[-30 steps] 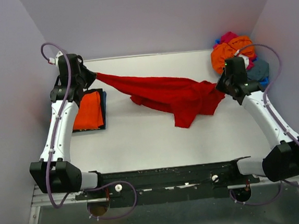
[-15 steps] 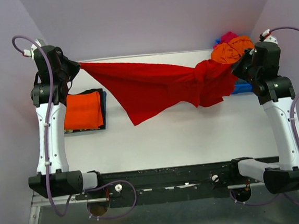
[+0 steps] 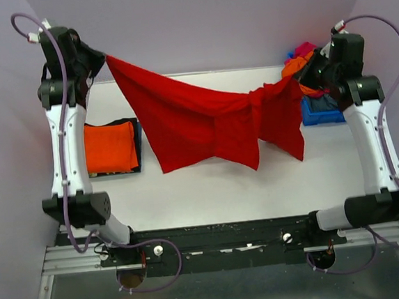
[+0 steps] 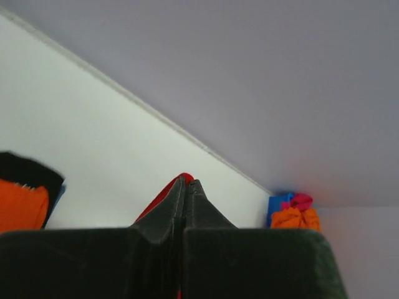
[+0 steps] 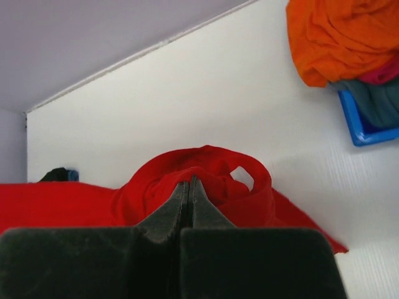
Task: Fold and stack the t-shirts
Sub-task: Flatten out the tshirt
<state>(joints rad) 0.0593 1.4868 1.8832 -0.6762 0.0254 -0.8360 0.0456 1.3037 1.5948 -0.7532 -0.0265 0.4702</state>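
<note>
A bright red t-shirt (image 3: 197, 125) hangs stretched in the air between both arms, sagging in the middle over the white table (image 3: 209, 183). My left gripper (image 3: 102, 58) is shut on its left corner, high at the back left; the red t-shirt (image 4: 163, 198) shows just past the closed tips (image 4: 187, 182). My right gripper (image 3: 303, 76) is shut on a bunched part at the right; the red t-shirt (image 5: 206, 171) wraps round the tips (image 5: 189, 182). A folded orange t-shirt (image 3: 110, 147) lies on a black one (image 3: 137, 144) at the left.
A blue plastic bin (image 3: 321, 114) at the back right holds a heap of orange (image 5: 340, 37), magenta and grey-blue (image 5: 374, 99) t-shirts. Purple walls close in the back and both sides. The arm bases and black rail (image 3: 221, 238) run along the near edge.
Both arms have risen and spread apart, lifting the red t-shirt off the table. It now hangs wider and more open, its lower edge dropping toward the middle.
</note>
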